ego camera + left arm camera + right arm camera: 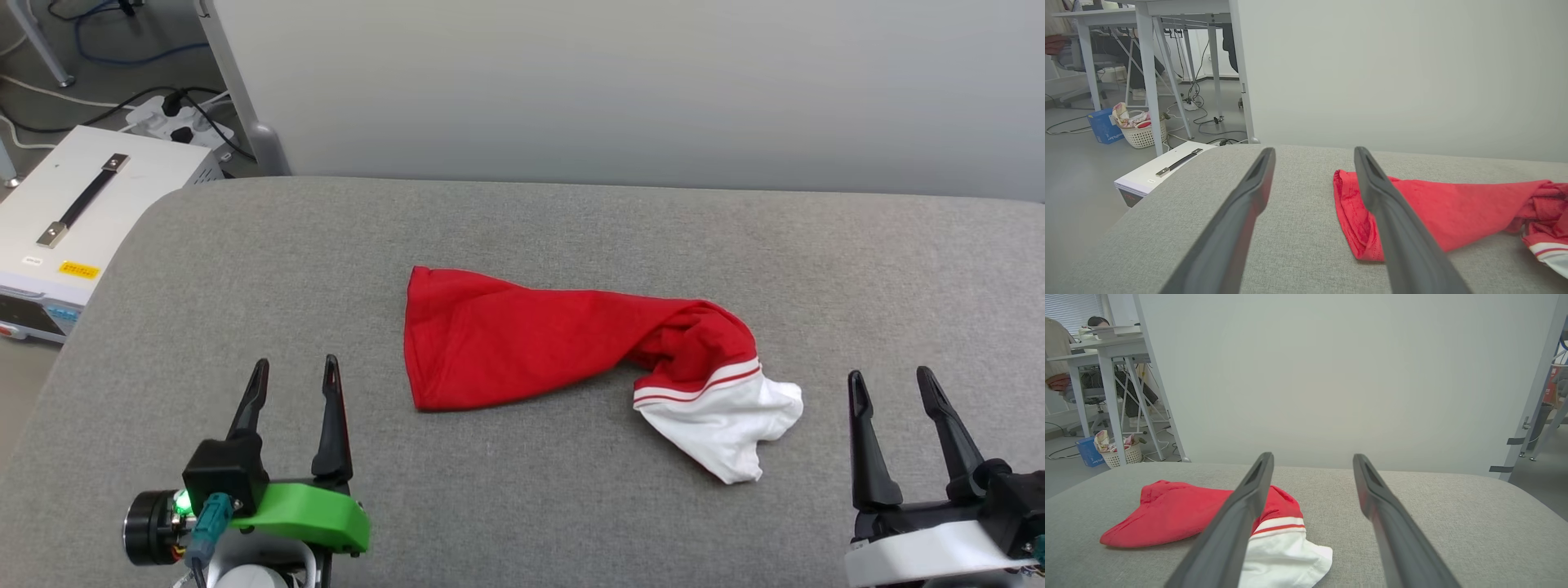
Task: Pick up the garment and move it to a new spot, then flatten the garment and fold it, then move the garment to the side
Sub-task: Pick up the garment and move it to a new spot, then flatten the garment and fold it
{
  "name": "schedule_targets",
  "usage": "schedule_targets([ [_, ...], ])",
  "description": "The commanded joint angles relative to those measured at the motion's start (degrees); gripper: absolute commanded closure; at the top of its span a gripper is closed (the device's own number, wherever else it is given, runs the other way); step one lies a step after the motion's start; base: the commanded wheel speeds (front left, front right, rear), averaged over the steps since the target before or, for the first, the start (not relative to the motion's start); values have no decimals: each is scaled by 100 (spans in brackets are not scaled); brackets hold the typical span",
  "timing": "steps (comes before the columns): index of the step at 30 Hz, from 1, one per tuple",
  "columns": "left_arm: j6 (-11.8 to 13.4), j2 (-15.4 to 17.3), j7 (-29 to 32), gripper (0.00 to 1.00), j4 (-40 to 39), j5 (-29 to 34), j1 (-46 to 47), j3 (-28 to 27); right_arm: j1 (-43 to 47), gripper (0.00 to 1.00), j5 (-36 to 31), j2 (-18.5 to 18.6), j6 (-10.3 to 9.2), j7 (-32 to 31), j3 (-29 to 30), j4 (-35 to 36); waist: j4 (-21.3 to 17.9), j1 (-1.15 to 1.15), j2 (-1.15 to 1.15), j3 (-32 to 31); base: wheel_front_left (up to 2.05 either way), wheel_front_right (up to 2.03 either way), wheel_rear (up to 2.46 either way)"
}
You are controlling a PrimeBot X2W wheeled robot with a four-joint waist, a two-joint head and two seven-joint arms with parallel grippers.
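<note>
Head view: left gripper [295,365] at lower left, jaws apart. Right gripper [890,376] at lower right, jaws apart. Between them and a little farther, shirt [522,347] lies bunched on grey pad [571,229], touching neither gripper; red body left, white sleeve right. Beyond, white box [82,204] on the floor, far left.

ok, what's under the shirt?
The shirt lies bunched straight on the grey cushion, with nothing poking out round its edges. Whatever its folds cover, including the underside and the inside of the white sleeve, is hidden.
</note>
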State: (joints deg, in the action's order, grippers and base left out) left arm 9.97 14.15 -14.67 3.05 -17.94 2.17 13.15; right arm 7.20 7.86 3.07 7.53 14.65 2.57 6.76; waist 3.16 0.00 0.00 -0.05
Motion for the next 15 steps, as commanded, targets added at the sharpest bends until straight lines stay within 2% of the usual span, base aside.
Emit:
schedule_targets([
  [1, -97, -99, -32, 0, -18, 136, -140, -105, 90, 0, 21, -7, -4, 35, -23, -46, -10, 0, 0, -29, 0, 0, 0],
  [7, -431, -438, -32, 0, -24, 480, -382, -464, 226, 0, 54, -11, -4, 35, -45, -210, -2, 0, 0, -98, 0, 0, 0],
  [15, -794, -727, -32, 0, 67, 795, -537, -799, 331, 0, 82, -14, -4, 35, -47, -370, 31, 0, 0, -134, 0, 0, 0],
])
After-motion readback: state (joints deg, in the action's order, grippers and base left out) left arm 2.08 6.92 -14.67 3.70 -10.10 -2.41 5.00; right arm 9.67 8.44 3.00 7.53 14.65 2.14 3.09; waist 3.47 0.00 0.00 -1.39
